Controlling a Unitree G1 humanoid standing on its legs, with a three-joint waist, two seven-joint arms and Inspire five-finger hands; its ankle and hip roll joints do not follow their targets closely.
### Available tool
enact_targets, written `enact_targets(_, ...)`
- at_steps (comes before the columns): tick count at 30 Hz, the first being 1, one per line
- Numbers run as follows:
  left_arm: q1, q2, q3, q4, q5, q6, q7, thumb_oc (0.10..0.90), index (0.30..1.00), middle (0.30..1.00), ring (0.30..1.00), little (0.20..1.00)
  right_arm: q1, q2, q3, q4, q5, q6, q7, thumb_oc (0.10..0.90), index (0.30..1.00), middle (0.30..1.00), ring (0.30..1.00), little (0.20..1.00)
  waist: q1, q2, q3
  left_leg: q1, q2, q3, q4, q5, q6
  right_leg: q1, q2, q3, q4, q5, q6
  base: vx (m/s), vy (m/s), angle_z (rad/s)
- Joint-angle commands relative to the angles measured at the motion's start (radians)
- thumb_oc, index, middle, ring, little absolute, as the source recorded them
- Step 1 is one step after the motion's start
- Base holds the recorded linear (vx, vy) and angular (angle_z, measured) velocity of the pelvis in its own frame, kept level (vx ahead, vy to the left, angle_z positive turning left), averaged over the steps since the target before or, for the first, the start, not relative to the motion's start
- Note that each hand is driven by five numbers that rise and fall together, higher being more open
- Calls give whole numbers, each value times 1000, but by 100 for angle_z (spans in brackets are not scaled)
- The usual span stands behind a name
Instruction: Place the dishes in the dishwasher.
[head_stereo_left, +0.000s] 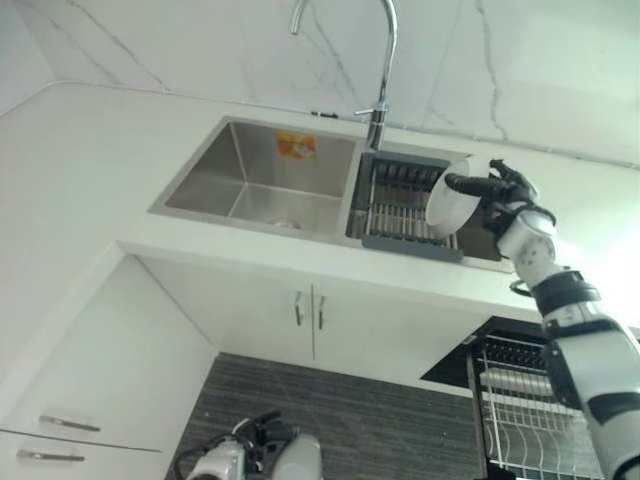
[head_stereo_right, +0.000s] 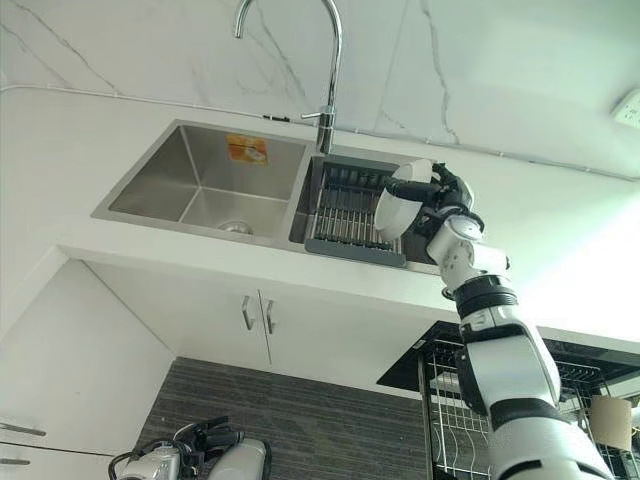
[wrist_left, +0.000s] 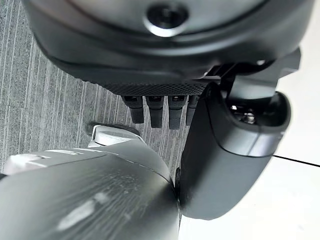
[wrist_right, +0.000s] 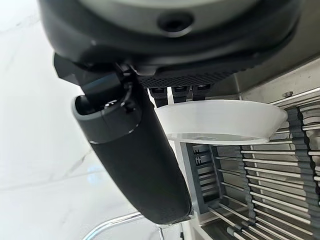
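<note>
My right hand (head_stereo_left: 503, 196) is open around a white dish (head_stereo_left: 447, 206), with its rim between thumb and fingers. The dish stands on edge just above the right end of the dark drying rack (head_stereo_left: 410, 248) that sits in the sink's right half. The right wrist view has the dish (wrist_right: 220, 121) past the fingers, the thumb (wrist_right: 135, 160) over its rim, and the rack bars (wrist_right: 270, 190) below. The dishwasher's wire basket (head_stereo_left: 525, 415) is pulled out at the lower right, below the counter. My left hand (head_stereo_left: 262, 440) hangs low near the floor, fingers relaxed and empty.
A steel sink basin (head_stereo_left: 260, 180) lies left of the rack, with a tall curved faucet (head_stereo_left: 382, 70) behind it. White cabinet doors (head_stereo_left: 310, 312) sit under the counter, drawers (head_stereo_left: 60, 430) at the left. A marble wall rises behind the sink.
</note>
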Motion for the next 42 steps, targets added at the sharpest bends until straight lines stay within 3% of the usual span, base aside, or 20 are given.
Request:
enact_targets(1,125,40,-147,113,18,72,-8,800,900,900,900,900,-148,-84,23,6,46,-62,-1,800,900,900,900,900,51,-14,-64,73,74,1,-167,51,-104,17,-47,47,127,-122,60,0,0,0)
enact_targets(26,109,45,-156,122,13,89,-10,800,900,900,900,900,-224,-92,39,180,55,-5,-28,800,900,900,900,900,90,-23,-58,66,59,-27,-167,54,-100,28,-53,31,127,-115,68,7,5,3)
enact_targets(27,108,44,-158,125,10,91,-8,800,900,900,900,900,-229,-92,42,193,48,0,-26,665,698,698,698,698,91,-24,-59,66,59,-27,-167,55,-100,28,-53,31,127,-115,69,0,0,0)
enact_targets(28,105,43,-159,129,3,94,-4,800,900,900,900,900,-242,-95,52,220,40,4,-26,488,432,432,432,432,93,-25,-62,66,58,-27,-167,55,-100,28,-53,31,127,-116,69,33,15,0)
enact_targets(29,104,42,-159,130,2,94,-5,800,900,900,900,900,-245,-95,54,226,35,3,-27,488,432,432,432,432,93,-25,-62,67,58,-27,-167,55,-100,28,-53,32,127,-116,69,32,18,0)
enact_targets(30,107,41,-156,132,3,92,-3,800,900,900,900,900,-248,-95,58,235,22,3,-26,400,300,300,300,300,95,-25,-62,67,58,-27,-167,55,-100,29,-53,32,127,-116,70,0,0,0)
enact_targets(42,109,42,-146,143,-7,106,2,800,900,900,900,900,-298,-133,78,350,24,24,-87,400,300,300,300,300,117,-29,-71,63,53,-36,-167,57,-101,35,-61,22,127,-112,79,0,0,0)
